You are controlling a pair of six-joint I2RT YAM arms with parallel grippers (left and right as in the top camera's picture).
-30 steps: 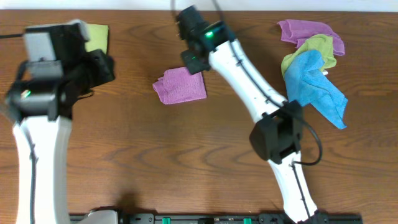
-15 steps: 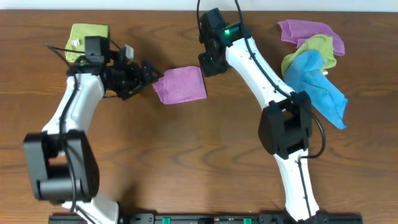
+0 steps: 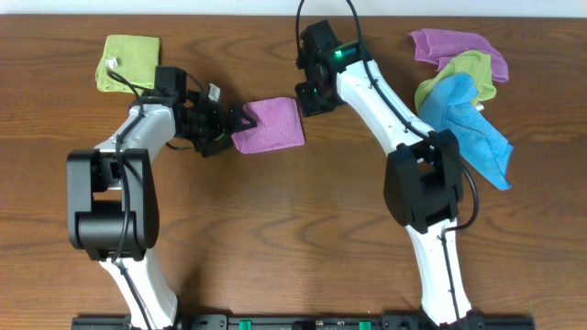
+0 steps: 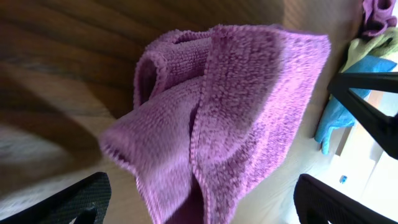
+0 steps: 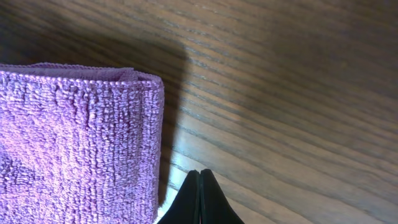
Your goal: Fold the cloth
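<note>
A purple cloth (image 3: 268, 125), folded into a small square, lies on the wooden table at centre. My left gripper (image 3: 235, 123) is at its left edge and is open. In the left wrist view the cloth (image 4: 236, 112) shows loose folded layers, and its near edge reaches down between the wide-apart fingers (image 4: 68, 199) of the left gripper (image 4: 202, 208). My right gripper (image 3: 308, 99) is shut just off the cloth's upper right corner. In the right wrist view its closed tips (image 5: 199, 175) rest over bare wood beside the cloth's edge (image 5: 74, 143), holding nothing.
A folded green cloth (image 3: 128, 62) lies at the back left. A loose pile sits at the back right: a purple cloth (image 3: 454, 48), a green cloth (image 3: 459, 73) and a blue cloth (image 3: 470, 126). The right arm stretches across the table's middle right.
My left arm has swung in from the far left to the purple cloth's left edge, and its jaws have opened. The right gripper has shifted a little to the right, off the cloth's corner.
</note>
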